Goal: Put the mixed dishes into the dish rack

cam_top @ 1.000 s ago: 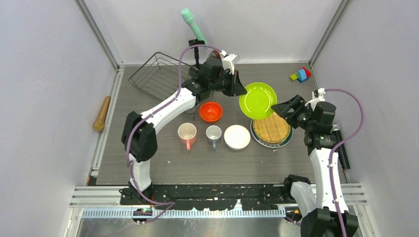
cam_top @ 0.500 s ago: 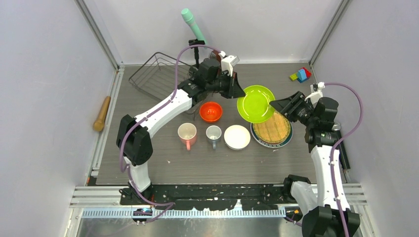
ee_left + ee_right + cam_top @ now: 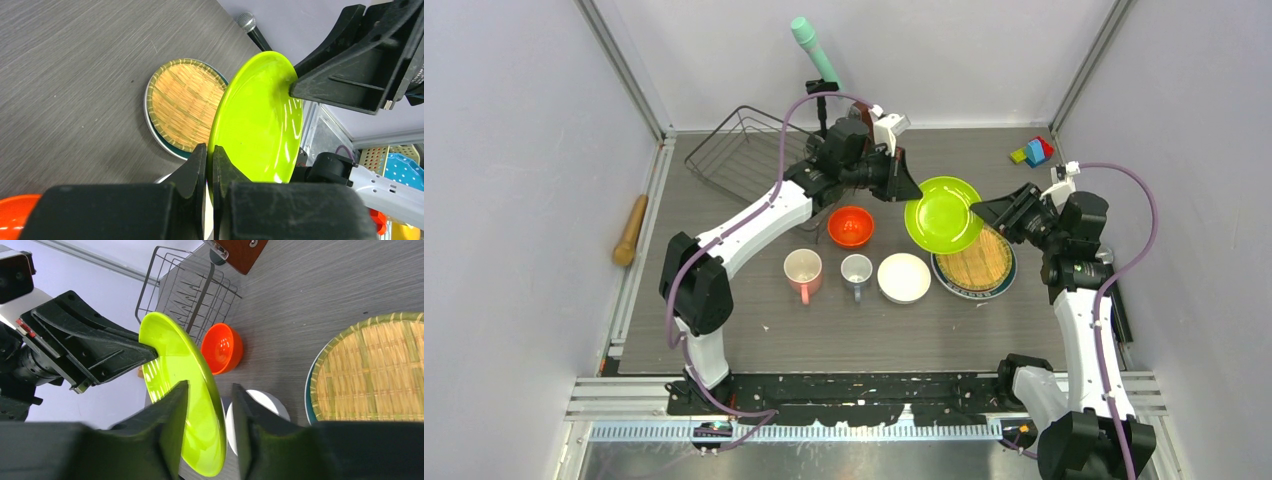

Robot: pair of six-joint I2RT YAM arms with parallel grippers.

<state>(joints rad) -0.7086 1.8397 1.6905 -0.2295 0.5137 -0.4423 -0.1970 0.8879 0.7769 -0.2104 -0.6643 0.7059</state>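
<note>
The dish rack (image 3: pixel 734 150) behind the left tool (image 3: pixel 211 150) holds nothing yet. This tool pinches the lime-green plate (image 3: pixel 944 213). The grip of the right tool (image 3: pixel 210 387) I cannot tell.

The lime-green plate (image 3: pixel 255 120) is smooth and glossy, with bright highlights (plastic or glazed, I cannot tell). The tan plate (image 3: pixel 185 107) is woven, ribbed and matt. The table (image 3: pixel 75 75) has a matt grey wood-grain finish. The dish rack (image 3: pixel 190 290) is thin dark wire. My left gripper (image 3: pixel 210 150) looks like matt black plastic.
</note>
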